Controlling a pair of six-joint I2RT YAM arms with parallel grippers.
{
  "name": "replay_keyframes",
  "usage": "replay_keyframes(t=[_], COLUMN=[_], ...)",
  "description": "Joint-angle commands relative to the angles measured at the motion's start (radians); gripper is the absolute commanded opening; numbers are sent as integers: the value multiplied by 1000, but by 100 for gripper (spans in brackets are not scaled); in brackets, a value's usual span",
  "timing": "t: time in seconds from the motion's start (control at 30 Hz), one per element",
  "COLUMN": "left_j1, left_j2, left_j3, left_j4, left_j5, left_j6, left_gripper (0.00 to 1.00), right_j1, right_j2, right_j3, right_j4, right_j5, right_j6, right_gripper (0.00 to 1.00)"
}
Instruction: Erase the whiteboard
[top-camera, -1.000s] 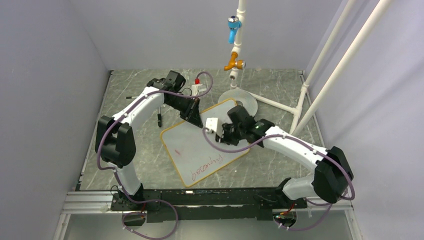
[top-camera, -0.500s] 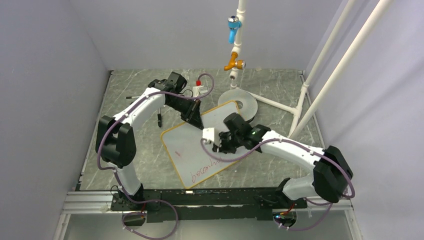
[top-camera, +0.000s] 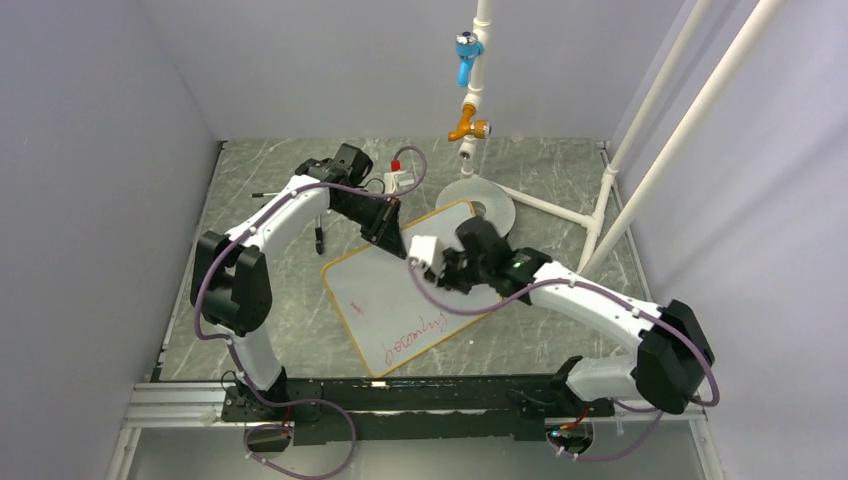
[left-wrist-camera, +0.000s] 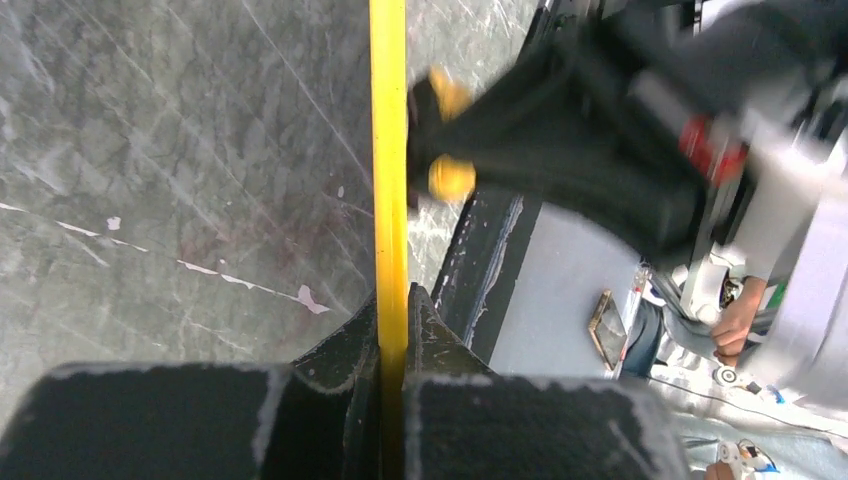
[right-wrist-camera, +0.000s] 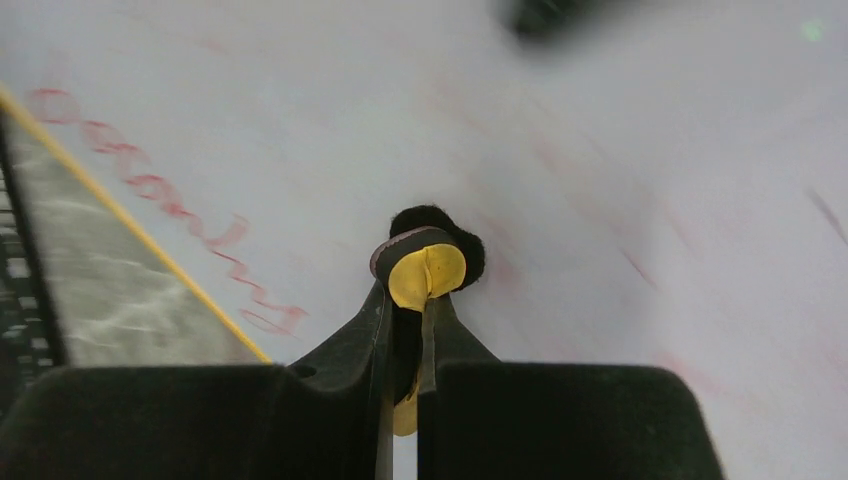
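Note:
The whiteboard (top-camera: 385, 290), white with a thin orange frame, lies tilted on the table. It carries red writing (top-camera: 413, 333) near its front edge and faint red smudges higher up. My left gripper (top-camera: 388, 230) is shut on the board's far frame edge, which shows as a yellow strip (left-wrist-camera: 388, 150) between its jaws (left-wrist-camera: 392, 300). My right gripper (top-camera: 445, 268) is shut on a small yellow-and-black eraser (right-wrist-camera: 430, 262), pressed on the board surface (right-wrist-camera: 620, 140). The red writing (right-wrist-camera: 175, 205) lies on the near side of it.
A round grey disc (top-camera: 493, 207) lies behind the board under white pipes with blue and orange valves (top-camera: 467, 60). More white pipes (top-camera: 640, 130) slant at the right. A small red-capped bottle (top-camera: 397, 176) and a black marker (top-camera: 318, 238) lie at the back left.
My right gripper swept the eraser toward the near edge of the board, then back up toward the middle. The left gripper has stayed clamped on the frame.

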Motion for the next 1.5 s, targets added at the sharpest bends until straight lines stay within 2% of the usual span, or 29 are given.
replay_keyframes(t=[0.0,0.1,0.27,0.4,0.57,0.67,0.73,0.87,1.03,1.17,1.3,1.37,1.47], left_j1=[-32,-33,-34,-36,-37,-38,-37,-37,-35,-29,-24,-24,-23], left_j2=[-42,-46,-46,-51,-53,-56,-56,-59,-70,-83,-96,-98,-96], left_j3=[-3,-8,-4,-11,-12,-10,-12,-29,-44,-41,-44,-44,-38], left_j4=[-14,-13,-16,-11,-9,-5,-1,9,17,19,22,21,17], left_j5=[137,145,158,172,178,193,202,209,206,194,188,186,186], left_j6=[24,28,30,32,30,29,28,21,16,12,13,12,15], left_gripper=[0,0,0,0,0,0,0,0,0,0,0,0,0], right_j1=[149,132,-121,-198,-192,-117,-50,-66,-188,-264,-260,-210,-78], right_j2=[87,117,66,76,69,36,45,98,76,7,-55,-74,-95], right_j3=[52,96,140,174,165,117,117,204,207,113,19,-27,-94], right_j4=[43,61,140,184,169,134,124,144,176,160,45,-19,-68], right_j5=[-79,16,16,56,-6,-163,-185,-103,-3,-26,-143,-180,-137], right_j6=[-32,-3,78,100,103,63,59,139,195,116,-55,-139,-226], right_gripper=[0,0,0,0,0,0,0,0,0,0,0,0,0])
